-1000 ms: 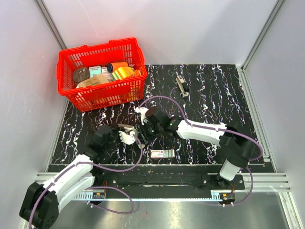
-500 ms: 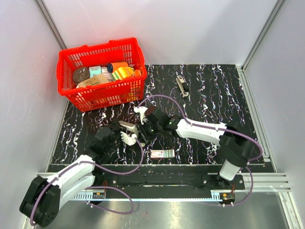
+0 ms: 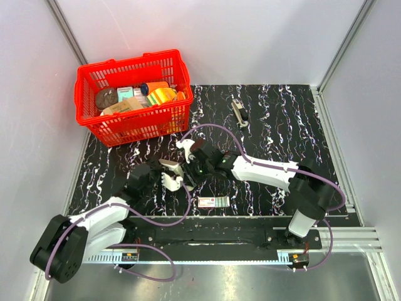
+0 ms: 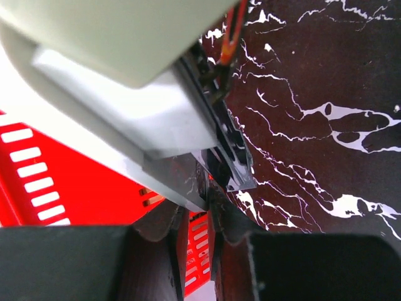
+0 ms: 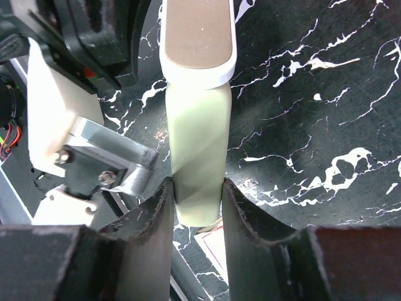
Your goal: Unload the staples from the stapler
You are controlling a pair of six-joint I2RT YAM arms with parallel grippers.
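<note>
The stapler (image 5: 197, 125), pale beige-green with a dark metal base, is held off the mat between the two arms (image 3: 183, 168). My right gripper (image 5: 197, 188) is shut on its pale plastic body, one finger on each side. In the left wrist view the stapler (image 4: 125, 37) fills the top, with its dark metal base (image 4: 235, 163) below. My left gripper (image 4: 194, 210) has its jaws a narrow gap apart, the tips pinching the thin metal edge of the base. In the top view the left gripper (image 3: 172, 179) meets the right gripper (image 3: 190, 168) at mid-mat.
A flat white box with green-and-red print (image 3: 213, 201) lies on the mat just in front of the grippers, partly seen under the right jaws (image 5: 210, 241). A red basket (image 3: 84, 100) of items stands at the back left. A small dark tool (image 3: 239, 113) lies at the back centre.
My left arm has stretched forward and to the right, bringing its gripper up against the stapler. The right gripper and the stapler have hardly moved.
</note>
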